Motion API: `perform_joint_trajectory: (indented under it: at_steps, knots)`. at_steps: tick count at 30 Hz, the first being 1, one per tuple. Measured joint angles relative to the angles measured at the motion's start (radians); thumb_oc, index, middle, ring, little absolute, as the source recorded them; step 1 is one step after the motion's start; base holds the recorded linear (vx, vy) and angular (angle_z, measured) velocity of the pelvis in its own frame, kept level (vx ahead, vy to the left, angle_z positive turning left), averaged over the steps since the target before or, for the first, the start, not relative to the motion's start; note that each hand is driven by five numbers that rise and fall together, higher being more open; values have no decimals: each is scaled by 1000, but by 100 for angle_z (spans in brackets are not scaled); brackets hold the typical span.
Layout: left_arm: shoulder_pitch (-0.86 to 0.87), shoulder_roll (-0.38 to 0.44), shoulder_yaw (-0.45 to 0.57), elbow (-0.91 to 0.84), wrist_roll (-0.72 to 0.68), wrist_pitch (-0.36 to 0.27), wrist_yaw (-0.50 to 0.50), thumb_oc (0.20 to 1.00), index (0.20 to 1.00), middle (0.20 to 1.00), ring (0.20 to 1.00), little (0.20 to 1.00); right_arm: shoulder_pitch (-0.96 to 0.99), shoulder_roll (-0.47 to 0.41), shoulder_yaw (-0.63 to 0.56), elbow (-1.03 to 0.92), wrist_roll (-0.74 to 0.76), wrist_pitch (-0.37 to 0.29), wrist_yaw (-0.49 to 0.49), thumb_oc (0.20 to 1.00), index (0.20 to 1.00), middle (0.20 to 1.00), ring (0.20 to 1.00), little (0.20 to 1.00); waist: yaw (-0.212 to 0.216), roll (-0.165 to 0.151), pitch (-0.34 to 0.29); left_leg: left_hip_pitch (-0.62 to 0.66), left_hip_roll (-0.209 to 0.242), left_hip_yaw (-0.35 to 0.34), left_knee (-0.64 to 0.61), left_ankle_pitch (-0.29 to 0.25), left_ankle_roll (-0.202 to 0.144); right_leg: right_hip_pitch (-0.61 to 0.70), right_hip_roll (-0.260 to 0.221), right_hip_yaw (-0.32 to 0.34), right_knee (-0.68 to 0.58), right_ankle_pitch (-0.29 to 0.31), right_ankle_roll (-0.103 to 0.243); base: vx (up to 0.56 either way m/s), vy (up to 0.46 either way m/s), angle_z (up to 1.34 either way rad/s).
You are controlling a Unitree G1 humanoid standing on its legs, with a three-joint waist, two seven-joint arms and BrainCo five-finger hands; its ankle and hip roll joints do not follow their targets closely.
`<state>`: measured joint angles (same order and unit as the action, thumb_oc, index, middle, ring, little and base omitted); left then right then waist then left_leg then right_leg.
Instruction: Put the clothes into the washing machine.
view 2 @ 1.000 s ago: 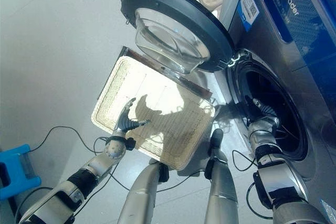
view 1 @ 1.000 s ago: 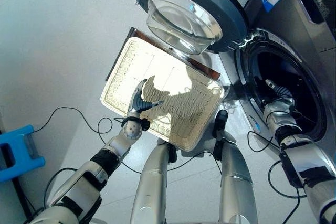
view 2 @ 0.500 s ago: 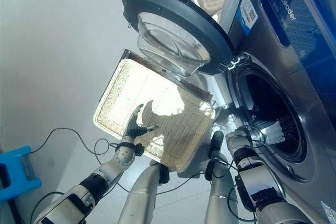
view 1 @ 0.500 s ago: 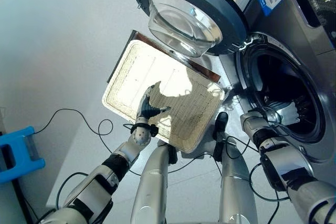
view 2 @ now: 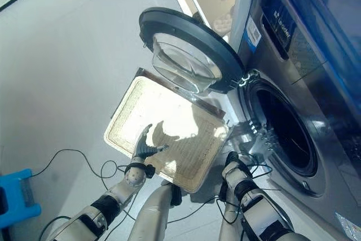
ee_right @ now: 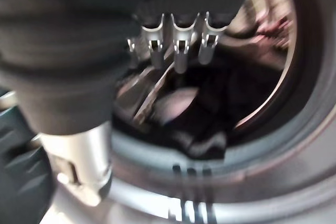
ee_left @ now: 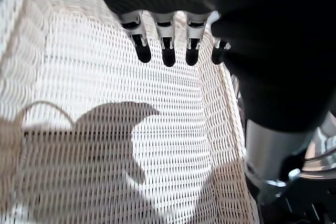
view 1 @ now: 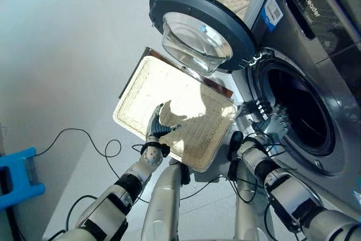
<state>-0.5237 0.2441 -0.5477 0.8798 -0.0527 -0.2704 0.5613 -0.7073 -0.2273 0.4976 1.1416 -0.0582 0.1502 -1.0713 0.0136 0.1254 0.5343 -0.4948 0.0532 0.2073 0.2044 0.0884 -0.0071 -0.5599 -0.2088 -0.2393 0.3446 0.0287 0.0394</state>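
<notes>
Left hand (view 1: 158, 125): hovering over the wicker basket (view 1: 135, 103), fingers (ee_left: 167, 51) straight and relaxed, holding nothing.
Right hand (view 1: 274, 122): hanging at the lower rim of the drum opening (view 1: 299, 117), fingers (ee_right: 178, 51) spread straight, gripping nothing.
Clothes (ee_right: 210, 98): lying as a dark heap inside the drum, just past the right hand's fingertips (the wrist view is showing dark folds; separate garments cannot be told apart).
Wicker basket: sitting on a brown wooden stand under the left hand, its woven bottom showing bare beneath the palm; its far end is lying beneath the open door.
Washing machine (view 2: 293, 43): standing beyond the right hand, a grey front-loader.
Door (view 1: 198, 29): standing swung wide open, its glass bowl (view 1: 194, 43) facing outward, between the two hands and farther out than both.
Blue box (view 1: 17, 170): sitting on the floor well apart, out past the left arm.
</notes>
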Motion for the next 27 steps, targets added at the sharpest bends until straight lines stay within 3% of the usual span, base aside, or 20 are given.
perform_joint_trajectory:
  at_steps: [5, 8, 12, 20, 24, 27]
  knots:
    - [8, 6, 24, 50, 0, -1, -22, 1000, 1000, 1000, 1000, 1000, 21, 3, 45, 2, -21, 0, 195, 1000, 1000, 1000, 1000, 1000, 1, -24, -10, 54, 6, -18, -8, -2, -4, 67, 6, -17, -19, -5, 0, 14, -49, 6]
    - [23, 15, 25, 68, 1, -1, -25, 1000, 1000, 1000, 1000, 1000, 46, 12, 61, 2, -40, 1, 243, 1000, 1000, 1000, 1000, 1000, 1, -55, -26, 84, 10, -19, -22, -2, -7, 99, 16, -17, -36, -4, 0, 28, -55, 0]
    - [68, 8, 30, 120, 9, -3, -36, 1000, 1000, 1000, 1000, 1000, 116, 20, 65, 2, -98, 4, 285, 1000, 1000, 1000, 1000, 1000, 1, -79, -40, 218, 13, -18, -77, -6, -18, 235, 34, -21, -103, 0, 6, 64, -46, -5]
    - [168, -9, 32, 268, 52, -9, -117, 1000, 1000, 1000, 1000, 1000, 269, 18, 57, 17, -124, 16, 351, 1000, 1000, 1000, 1000, 1000, 0, -92, -163, 365, 21, -15, -176, -8, -33, 392, 70, -31, -225, 10, 11, 132, -76, -3]
    - [269, -13, 45, 292, 87, 4, -175, 1000, 1000, 1000, 1000, 1000, 371, 21, 50, 27, -149, 17, 389, 1000, 1000, 1000, 1000, 1000, 0, -119, -270, 447, 25, -7, -224, -15, -49, 477, 92, -33, -293, 11, 12, 122, -55, -5]
    - [283, -24, 59, 325, 110, 17, -215, 1000, 1000, 1000, 1000, 1000, 403, 22, 44, 44, -172, 11, 422, 1000, 1000, 1000, 1000, 1000, -1, -133, -301, 490, 30, -3, -243, -19, -54, 522, 103, -32, -318, 11, 12, 91, -43, -5]
